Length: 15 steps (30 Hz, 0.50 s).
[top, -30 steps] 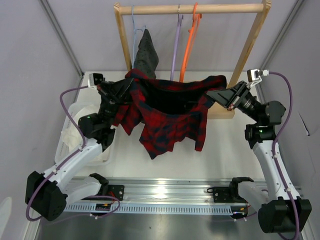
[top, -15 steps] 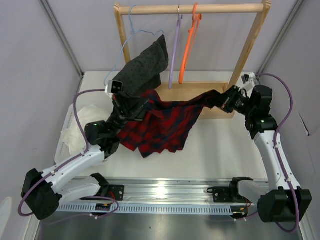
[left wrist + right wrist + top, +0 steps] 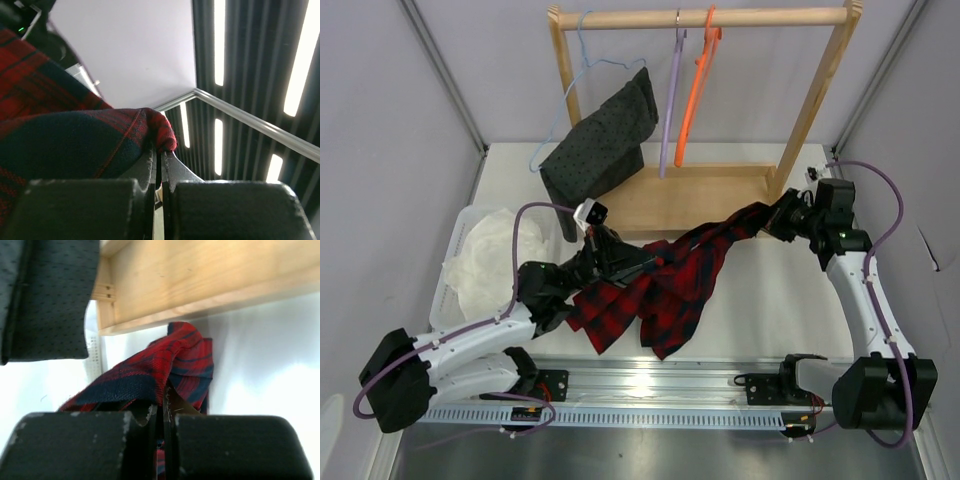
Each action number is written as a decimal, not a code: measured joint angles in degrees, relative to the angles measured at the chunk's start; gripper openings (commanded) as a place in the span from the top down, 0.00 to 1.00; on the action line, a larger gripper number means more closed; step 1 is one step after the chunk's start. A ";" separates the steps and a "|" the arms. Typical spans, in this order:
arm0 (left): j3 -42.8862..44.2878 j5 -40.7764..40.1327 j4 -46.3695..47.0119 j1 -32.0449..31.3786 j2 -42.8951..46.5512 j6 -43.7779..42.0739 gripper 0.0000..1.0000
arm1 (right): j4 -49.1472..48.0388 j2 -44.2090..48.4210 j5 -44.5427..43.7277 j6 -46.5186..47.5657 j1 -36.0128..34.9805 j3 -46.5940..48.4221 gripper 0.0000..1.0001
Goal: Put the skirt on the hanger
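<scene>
At table front-left, left gripper (image 3: 623, 262) is clamped on one end of the plaid skirt (image 3: 670, 290), which sags to the table (image 3: 760, 300), lilac hanger (image 3: 670, 110) on the wooden rail (image 3: 720, 17) well behind, right gripper (image 3: 772, 220) pinched tight on its other end.

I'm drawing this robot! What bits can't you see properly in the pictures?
Top view: left gripper fingertips, buried in the red-and-black plaid skirt.
Top view: lower bar of the thin light blue hanger, behind the dark grey dotted garment.
Wrist views: the pale lilac plastic hanger, outside both frames.
</scene>
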<state>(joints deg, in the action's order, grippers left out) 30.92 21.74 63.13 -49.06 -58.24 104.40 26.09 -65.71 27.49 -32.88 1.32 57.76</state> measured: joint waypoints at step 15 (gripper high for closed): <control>-3.21 5.86 -10.88 -0.98 3.32 -1.95 1.00 | 5.68 -6.03 -1.66 1.44 1.97 0.00 1.00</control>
<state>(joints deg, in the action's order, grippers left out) 27.70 27.59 52.25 -50.04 -54.92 102.45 31.77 -71.75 25.82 -31.44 3.29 57.76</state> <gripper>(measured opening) 0.024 0.026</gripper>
